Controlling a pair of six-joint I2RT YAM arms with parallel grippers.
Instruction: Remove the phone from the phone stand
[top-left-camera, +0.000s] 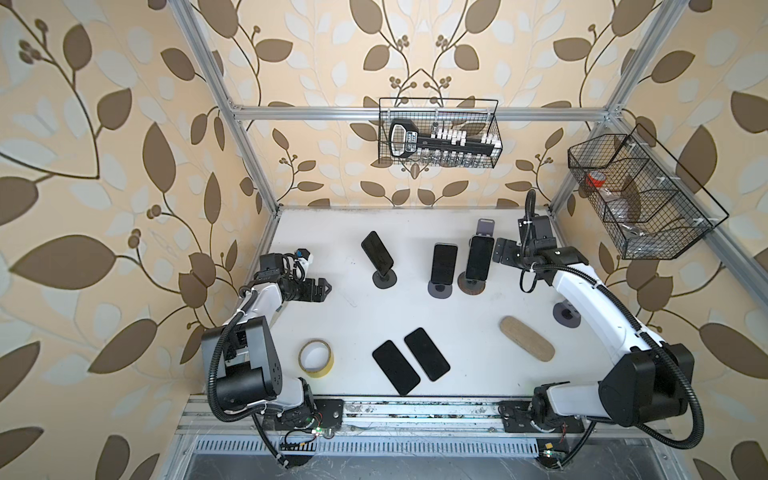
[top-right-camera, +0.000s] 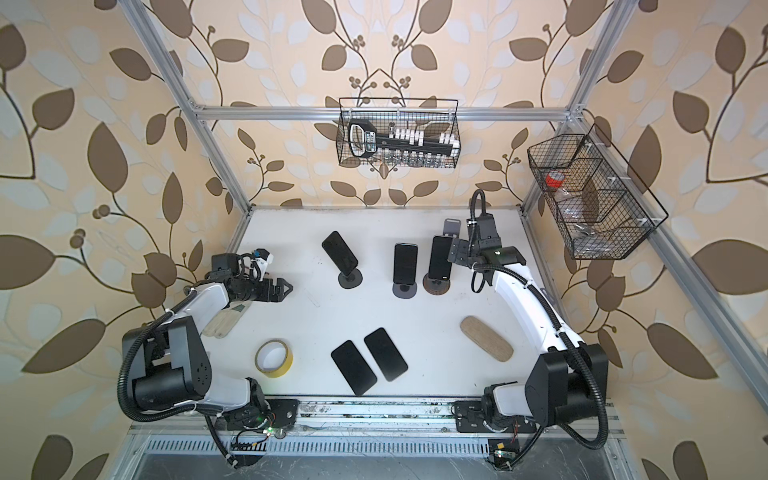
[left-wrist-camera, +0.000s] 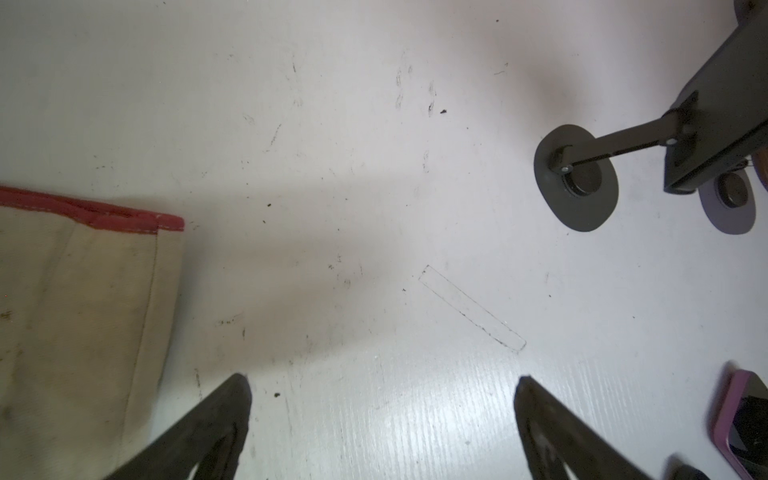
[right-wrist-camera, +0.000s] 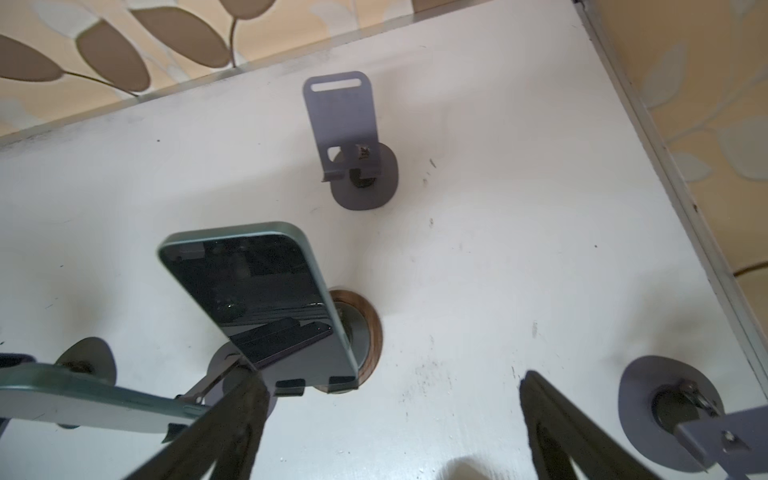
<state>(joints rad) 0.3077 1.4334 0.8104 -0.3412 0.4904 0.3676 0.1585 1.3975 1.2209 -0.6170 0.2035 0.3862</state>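
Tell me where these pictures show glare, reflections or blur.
Right wrist view: the phone screen mirrors dark shapes; the right pincer is soft, out of focus. Left wrist view: bright sheen on the table between the pincers, a broad shadow further off. Both top views: evenly lit, sharp.

I'm seeing the white table (top-left-camera: 357, 316) carrying phone stands (top-left-camera: 384, 279), two flat phones (top-left-camera: 427, 354), a tape roll (top-left-camera: 322, 371), an oval pad (top-left-camera: 527, 339).

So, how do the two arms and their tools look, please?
The left arm and right arm have white shells with black joints and bases. A black ribbed hose loops along each. The left tool and right tool are black, each with two tapered, triangular fingers.
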